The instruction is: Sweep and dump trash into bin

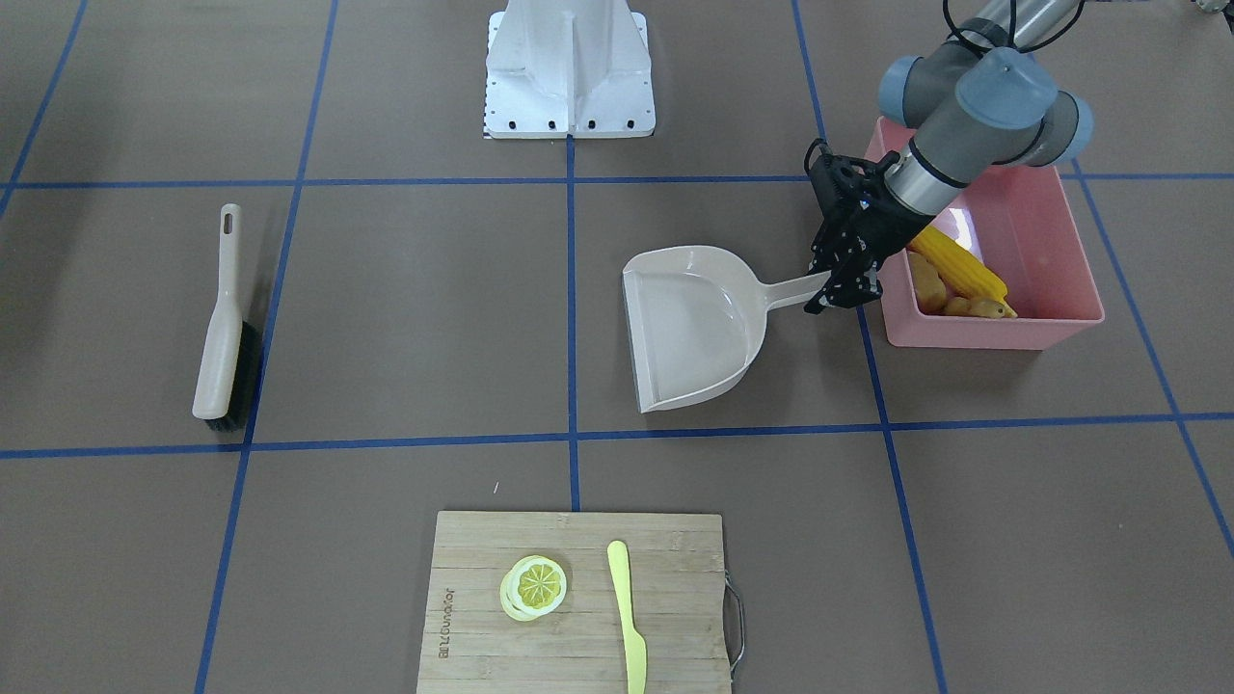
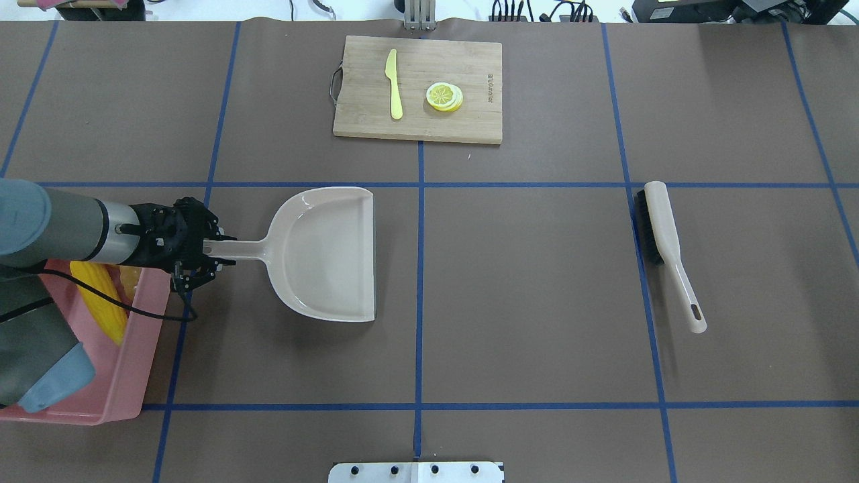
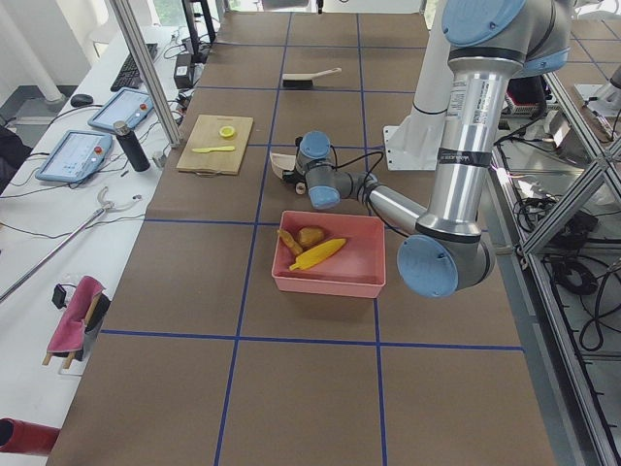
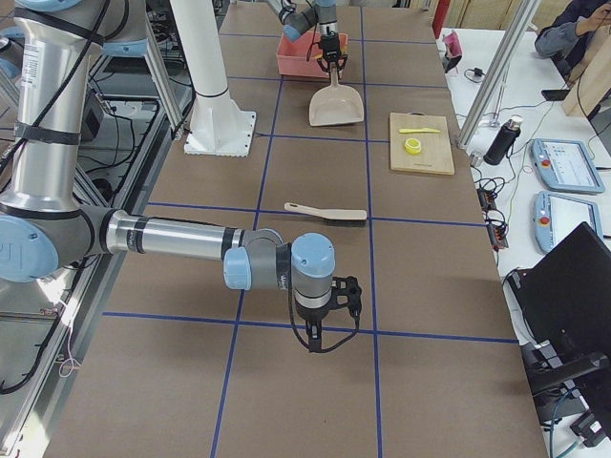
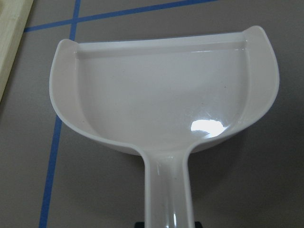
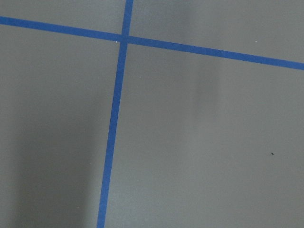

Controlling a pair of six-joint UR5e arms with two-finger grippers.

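With the trash lying in the bin and the dustpan empty and still held just above the worktop at its 3 o'clock in the overhead view, I judge dumping complete. My left gripper looks clamped on the handle, so next comes release and a clean retreat; the right gripper is open and empty.

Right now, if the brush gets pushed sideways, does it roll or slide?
Probably slides: the brush lies flat along its length with bristles to one side, so rolling seems unlikely. The thin plastic handle looks stiff and light; it may pivot if pushed off-centre.
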